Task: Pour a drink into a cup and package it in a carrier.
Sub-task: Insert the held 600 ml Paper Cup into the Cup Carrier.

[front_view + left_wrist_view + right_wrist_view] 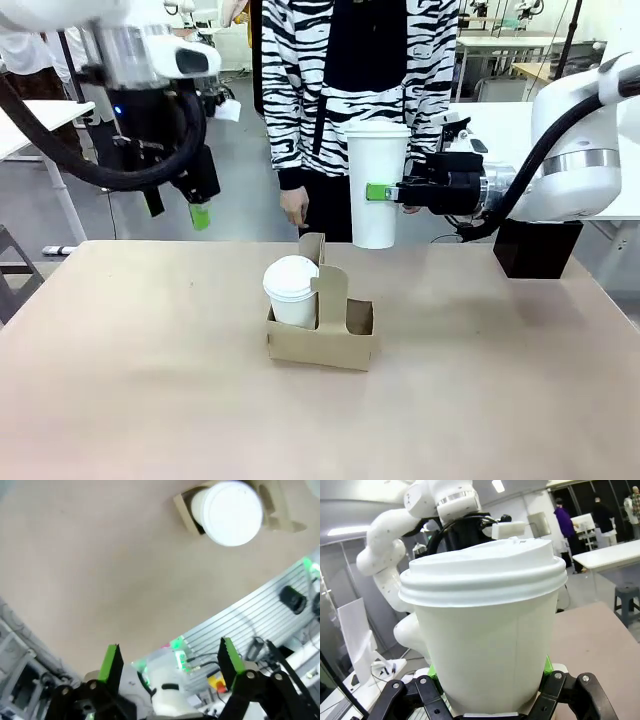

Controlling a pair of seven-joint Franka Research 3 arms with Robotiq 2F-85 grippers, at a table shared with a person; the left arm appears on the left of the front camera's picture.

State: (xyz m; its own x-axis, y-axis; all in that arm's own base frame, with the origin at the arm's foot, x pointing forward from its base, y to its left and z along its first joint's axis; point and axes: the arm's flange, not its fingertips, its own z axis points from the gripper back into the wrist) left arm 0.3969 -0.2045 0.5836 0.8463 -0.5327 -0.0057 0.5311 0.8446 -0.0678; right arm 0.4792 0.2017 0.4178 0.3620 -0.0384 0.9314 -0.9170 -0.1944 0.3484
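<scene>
Right hand (392,192) reaches sideways, clamping cup (377,185) above carrier (322,335); left hand (170,662) hangs raised, spread wide, empty.

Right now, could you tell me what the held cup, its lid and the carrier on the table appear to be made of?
The cup in the right gripper looks like matte white paper; a faint vertical seam runs down its side in the right wrist view. Its lid seems to be thin moulded plastic, with stepped rims and a slight sheen. The carrier looks like plain brown cardboard, dull, with cut and folded edges.
</scene>
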